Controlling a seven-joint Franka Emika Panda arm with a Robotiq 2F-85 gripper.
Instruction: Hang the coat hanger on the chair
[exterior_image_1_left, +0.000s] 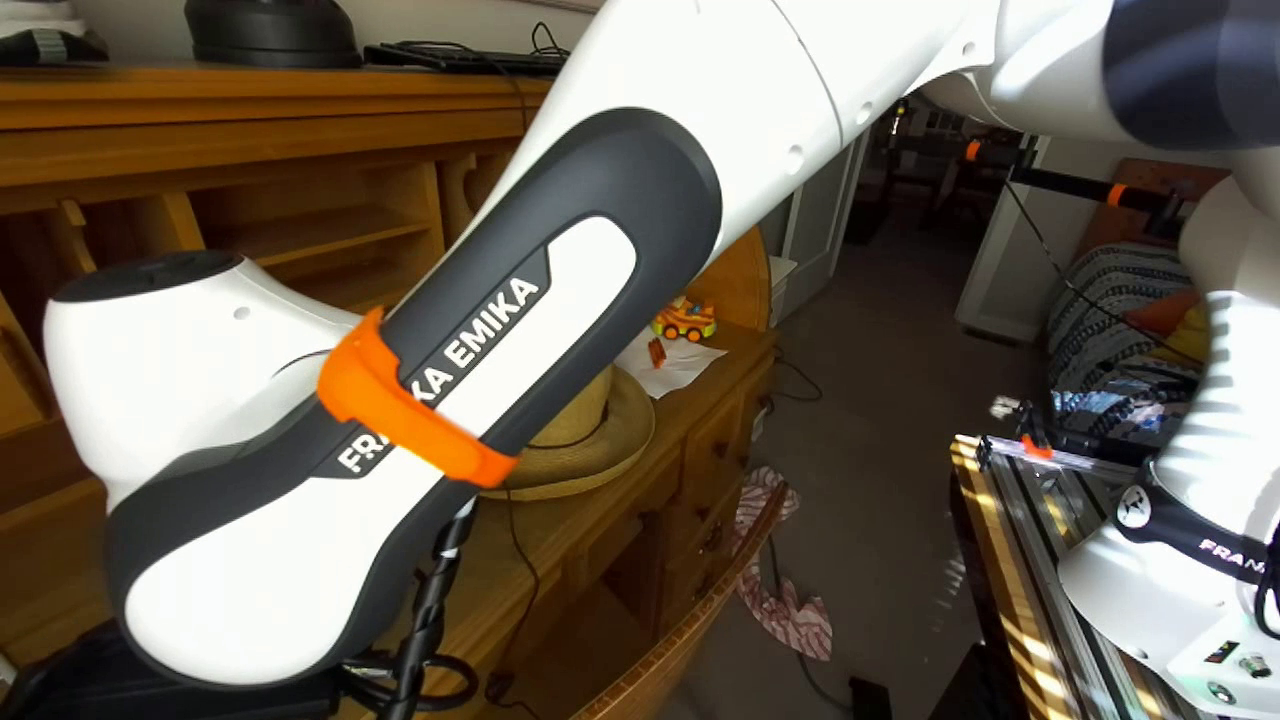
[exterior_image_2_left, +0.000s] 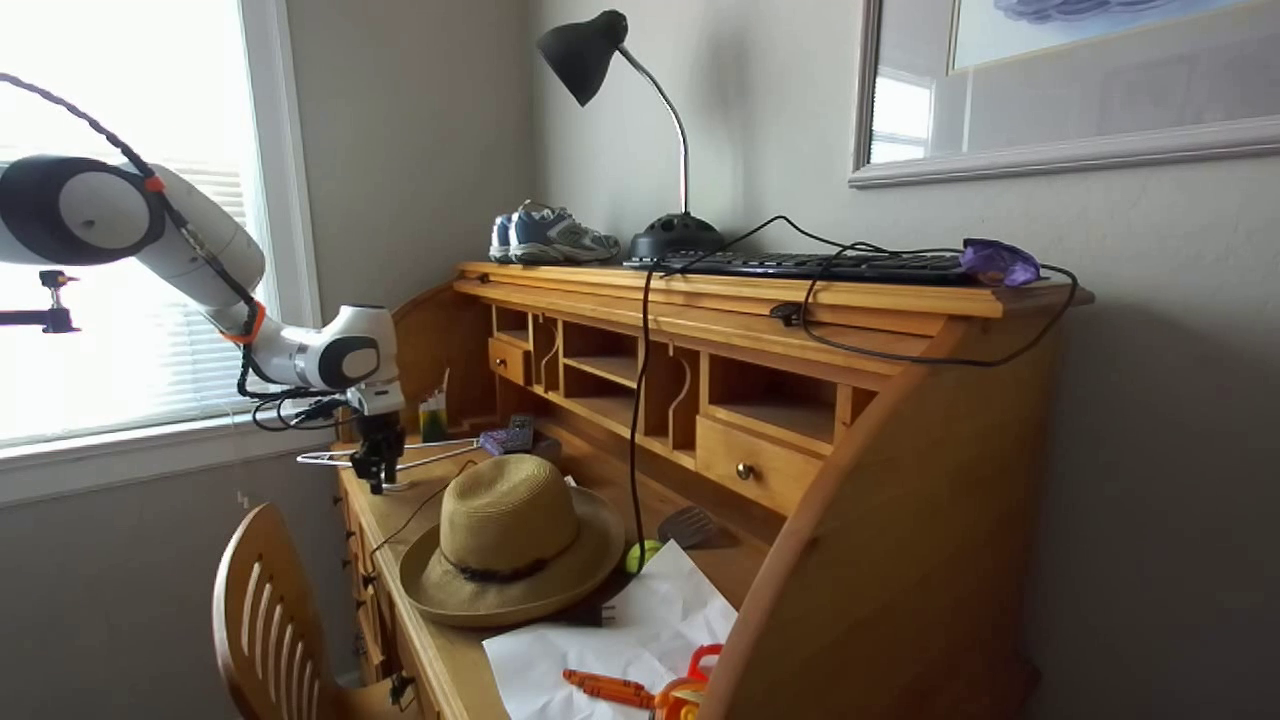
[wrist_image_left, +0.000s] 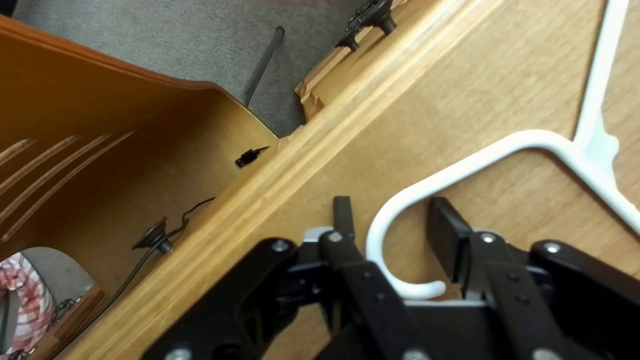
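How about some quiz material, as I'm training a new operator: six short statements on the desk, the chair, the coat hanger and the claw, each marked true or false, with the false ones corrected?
1. The lamp stands on top of the desk, higher than the straw hat. True.
2. The straw hat lies upside down. False: it sits crown up.
3. A wooden chair stands by the desk. True.
4. In the wrist view, the hook of the coat hanger shows between the fingers of the claw. True.
5. The coat hanger hangs on the wooden chair. False: it is on the desk.
6. The claw is fully shut. False: its fingers stand apart.
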